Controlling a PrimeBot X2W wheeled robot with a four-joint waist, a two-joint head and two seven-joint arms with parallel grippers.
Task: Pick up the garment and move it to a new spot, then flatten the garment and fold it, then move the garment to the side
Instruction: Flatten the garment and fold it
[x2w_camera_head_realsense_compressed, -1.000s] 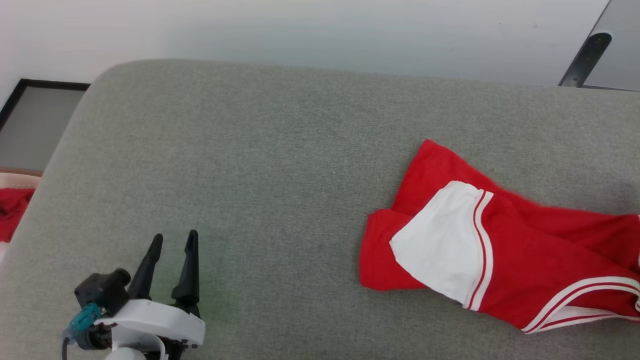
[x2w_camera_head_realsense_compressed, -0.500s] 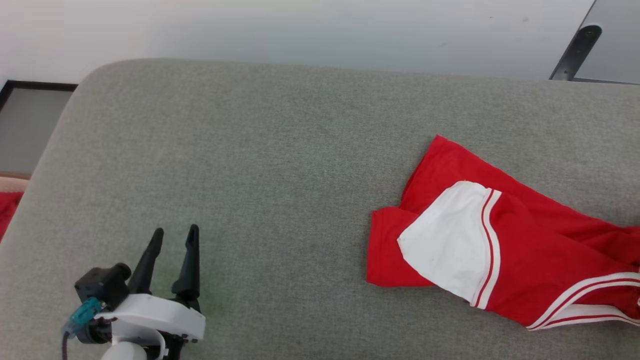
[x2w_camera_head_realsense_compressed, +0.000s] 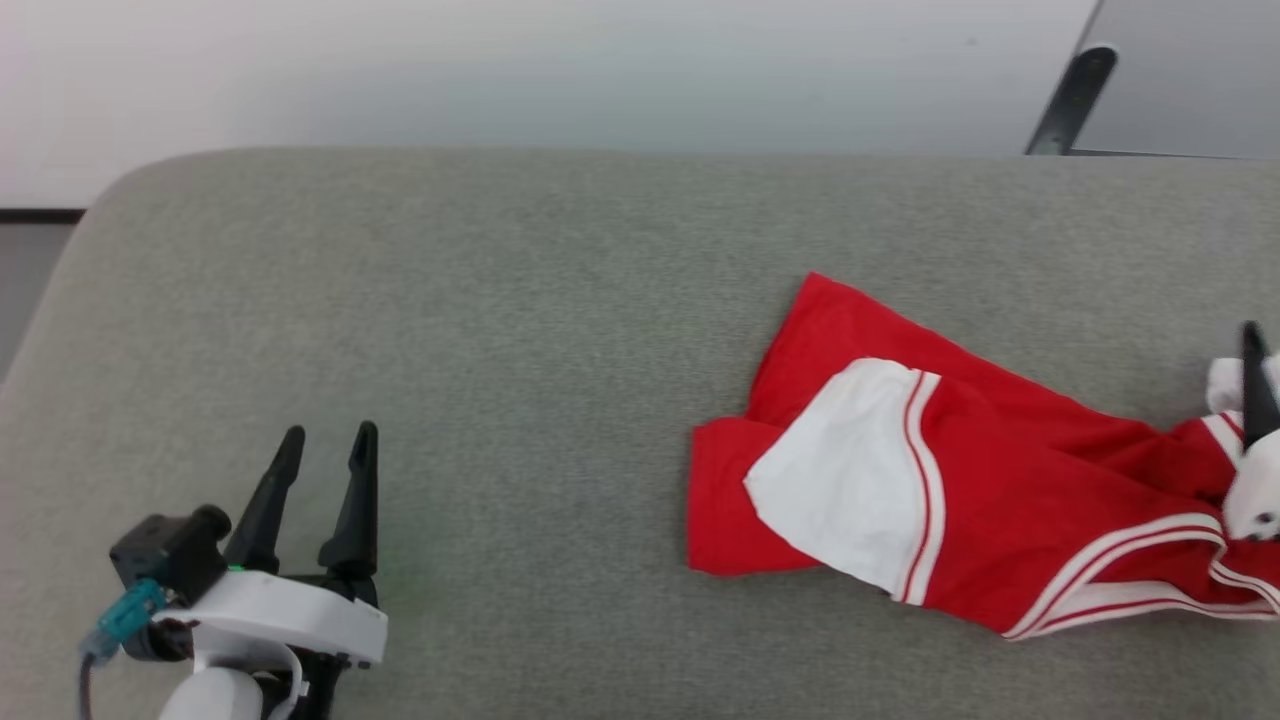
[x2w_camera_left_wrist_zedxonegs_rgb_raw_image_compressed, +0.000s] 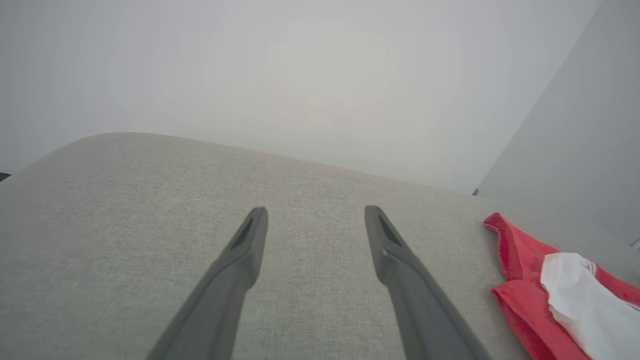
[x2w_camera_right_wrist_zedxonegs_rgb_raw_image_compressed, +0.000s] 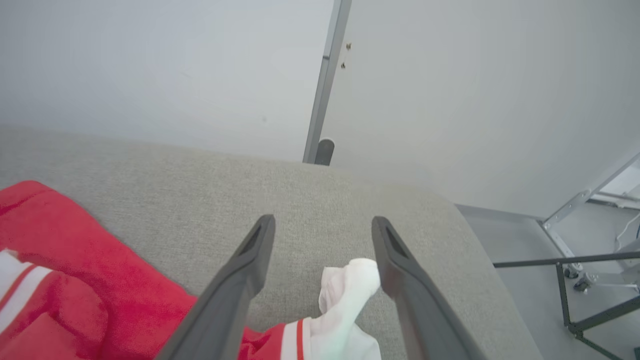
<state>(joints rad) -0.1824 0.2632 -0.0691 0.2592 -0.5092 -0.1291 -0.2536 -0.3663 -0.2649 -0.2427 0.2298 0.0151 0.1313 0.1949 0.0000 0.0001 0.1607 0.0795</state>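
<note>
Red with white sleeves: found the garment (x2w_camera_head_realsense_compressed: 1000, 520) rumpled on right part of grey cushion (x2w_camera_head_realsense_compressed: 480, 330), lapped over itself; found right gripper (x2w_camera_right_wrist_zedxonegs_rgb_raw_image_compressed: 324, 220) spread wide either side of bunched white sleeve (x2w_camera_right_wrist_zedxonegs_rgb_raw_image_compressed: 350, 287), pinching nothing; found left gripper (x2w_camera_head_realsense_compressed: 330, 430) equally wide, empty, well apart. Expect sleeve snagging on a finger at withdrawal, or cloth sliding off nearby cushion edge. Cannot see number print; cannot see garment's right end in head view; cannot tell whether sleeve touches finger.

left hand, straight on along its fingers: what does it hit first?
Likely the pale wall behind the grey cushion: the left hand points about level, high over the cushion toward its far edge. The red shirt lies off to the right, out of line. Depth unclear.
</note>
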